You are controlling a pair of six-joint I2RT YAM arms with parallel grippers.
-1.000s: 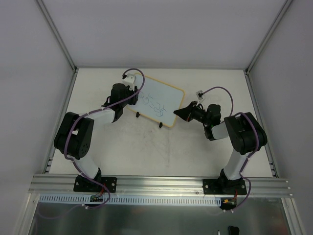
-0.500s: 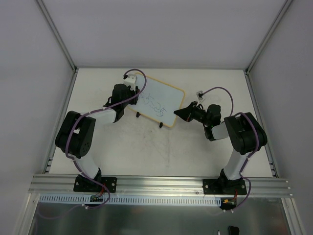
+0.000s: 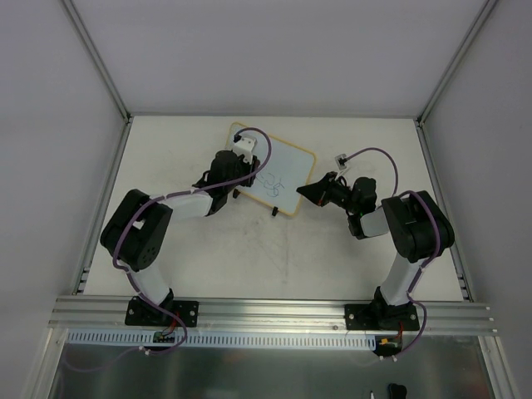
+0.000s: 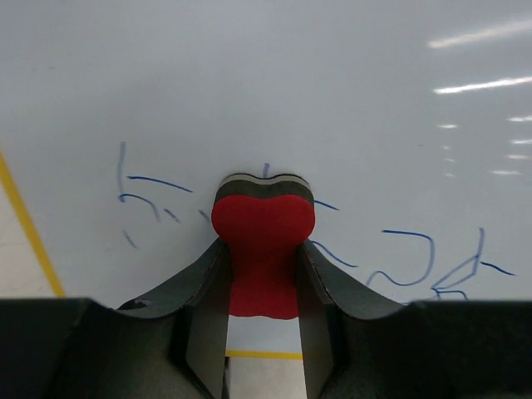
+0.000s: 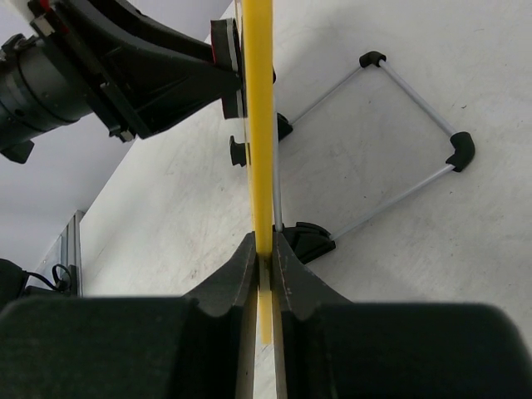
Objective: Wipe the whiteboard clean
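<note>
The whiteboard (image 3: 283,170) stands tilted on two black feet near the table's middle back, with blue scribbles (image 4: 416,258) on its face. My left gripper (image 3: 243,162) is shut on a red-black eraser block (image 4: 263,241), whose end presses on the board among the scribbles. My right gripper (image 3: 303,193) is shut on the board's yellow frame edge (image 5: 260,125) at its right corner. In the right wrist view the board shows edge-on, with the left gripper (image 5: 224,66) on the board's left.
A wire stand (image 5: 399,133) with black feet (image 5: 309,241) props the board from behind. Grey enclosure walls (image 3: 50,125) surround the white table (image 3: 274,258). An aluminium rail (image 3: 274,312) runs along the near edge.
My left gripper has slid to the right across the board with the eraser; the left part of the scribbles is partly wiped. The right arm has not moved.
</note>
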